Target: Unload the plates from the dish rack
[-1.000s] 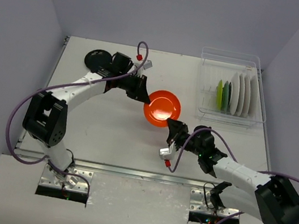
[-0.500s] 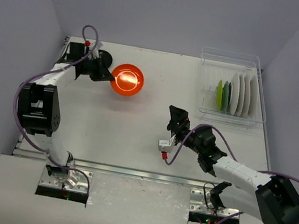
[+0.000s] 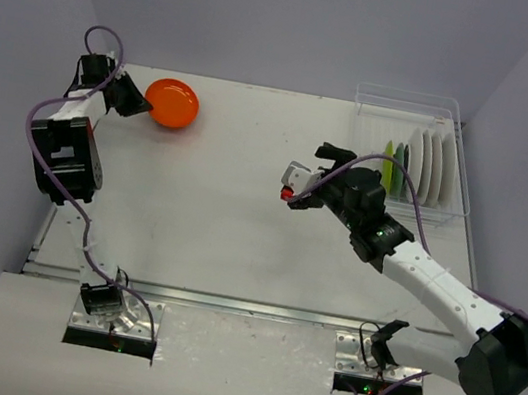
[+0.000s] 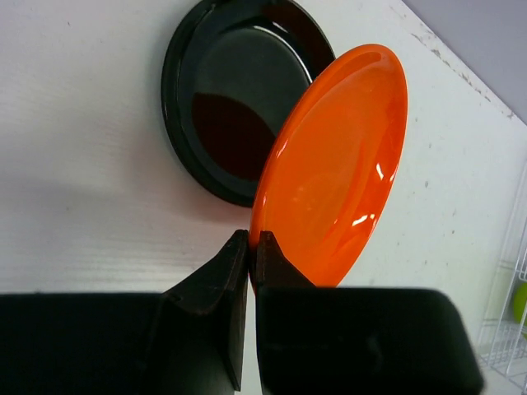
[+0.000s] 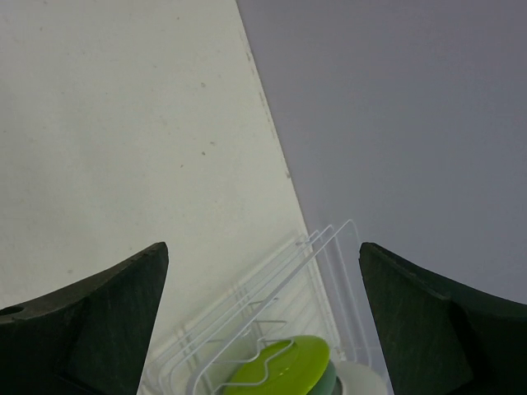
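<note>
My left gripper (image 4: 253, 240) is shut on the rim of an orange plate (image 4: 338, 164), which tilts over a black plate (image 4: 230, 90) lying on the table. From above, the left gripper (image 3: 138, 101) and the orange plate (image 3: 172, 103) are at the far left corner, and the black plate is hidden under them. My right gripper (image 3: 344, 171) is open and empty, just left of the dish rack (image 3: 417, 100). The rack holds a light green plate (image 3: 388, 166), a darker green one (image 3: 399, 166) and several white plates (image 3: 423, 166) on edge. In the right wrist view the gripper (image 5: 262, 247) faces the rack (image 5: 317, 267) and the green plate (image 5: 288, 370).
The table's left edge (image 3: 98, 114) runs close beside the left gripper. Grey walls stand behind and to both sides. The right arm's purple cable (image 3: 414, 208) loops in front of the rack.
The right gripper let go of the orange plate, opened wide and swung up toward the rack. The left arm carried the plate from the table's middle to the far left, over the black plate.
</note>
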